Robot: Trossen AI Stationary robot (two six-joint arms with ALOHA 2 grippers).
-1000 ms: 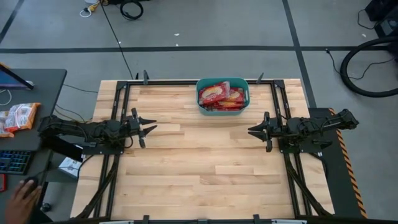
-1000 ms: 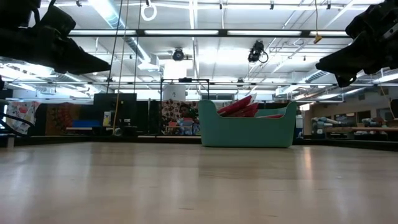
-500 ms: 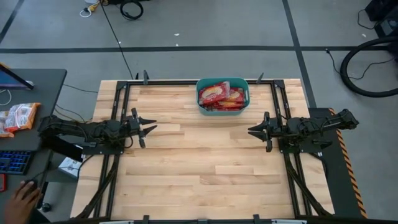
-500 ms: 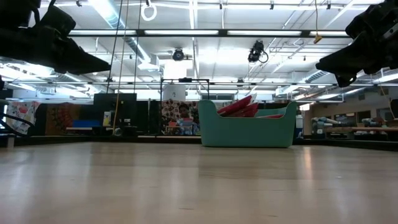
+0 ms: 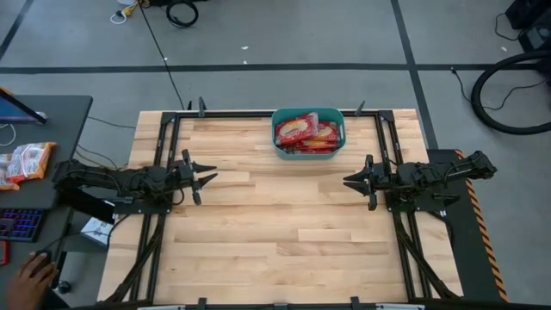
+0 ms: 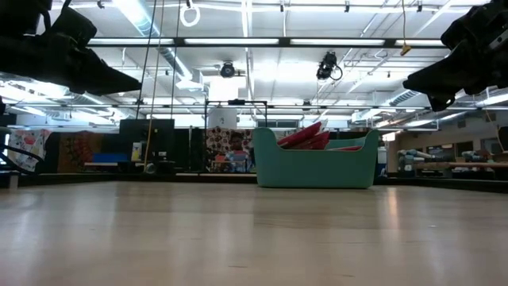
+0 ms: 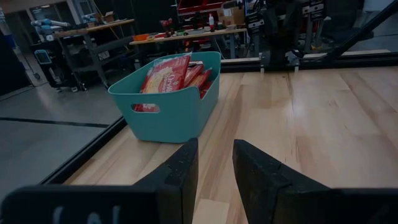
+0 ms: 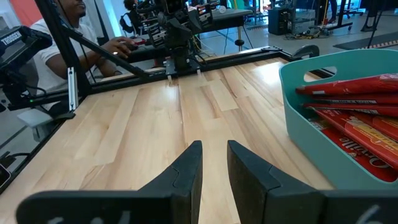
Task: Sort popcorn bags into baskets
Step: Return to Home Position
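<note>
The teal-blue basket (image 5: 277,142) stands on its base at the middle of the table's far edge, also seen as the basket (image 6: 317,168), (image 7: 168,115), (image 8: 311,140). Several red popcorn bags (image 5: 306,131) lie stacked and leaning inside it; their upper ends (image 6: 305,135) stick out above the rim, and the bags (image 7: 168,73), (image 8: 357,109) show in both wrist views. My left gripper (image 5: 209,177), (image 7: 215,146) hovers over the table's left part, open by a narrow gap. My right gripper (image 5: 349,182), (image 8: 214,146) hovers over the right part, also open narrowly. Both point toward the table's middle.
Black frame rails (image 5: 164,146) run along the table's left, right and far edges. A side desk on the left carries an orange-red packet (image 5: 26,161) and a keyboard (image 5: 17,224); a person's hand (image 5: 30,275) rests near it. Bare wood (image 5: 275,224) lies between the arms.
</note>
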